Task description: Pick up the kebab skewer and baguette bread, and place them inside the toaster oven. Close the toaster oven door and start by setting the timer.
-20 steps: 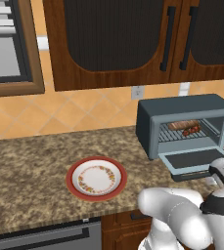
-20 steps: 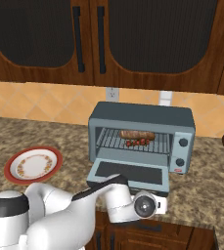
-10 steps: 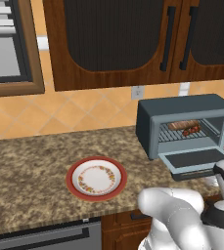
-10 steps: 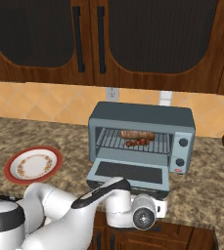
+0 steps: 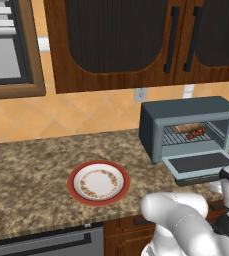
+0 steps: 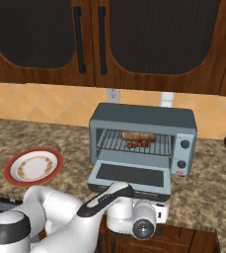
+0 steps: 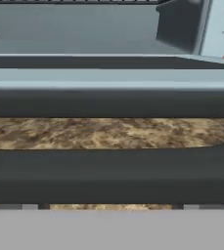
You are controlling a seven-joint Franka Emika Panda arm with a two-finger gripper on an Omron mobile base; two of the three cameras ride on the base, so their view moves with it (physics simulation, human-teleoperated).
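Lower than a second ago, the white arm's wrist now sits just below the front edge of the open toaster oven door (image 6: 130, 175), where before it was level with that edge. Nothing else on the tabletop (image 5: 31, 170) has shifted.

Nearest the viewer, in the hand view, the dark bar handle (image 7: 108, 176) of the door stretches straight across, very close to the camera, with speckled brown stone showing in the gap between the handle and the door's grey frame. The pincer's fingertips cannot be made out in the pictures; its jaws stand spread wide, released and holding nothing.

From the right base view, the arm reaches forward from the lower left, its hand tucked under the lowered door at the tabletop's front edge. The door lies flat, hinged down, its dark glass facing up.

Behind it stands the toaster oven (image 6: 143, 118), a blue-grey box with two knobs on a panel at its right side. Inside, on the wire rack, the brown baguette bread (image 6: 137, 136) lies lengthwise toward the back, and the kebab skewer (image 6: 139, 144), with small red chunks, lies just in front of it, close alongside.

Well to the left of the oven, a red-rimmed plate (image 5: 98, 182) rests on the tabletop. Dark wooden cupboards (image 6: 134, 39) hang on the wall above.
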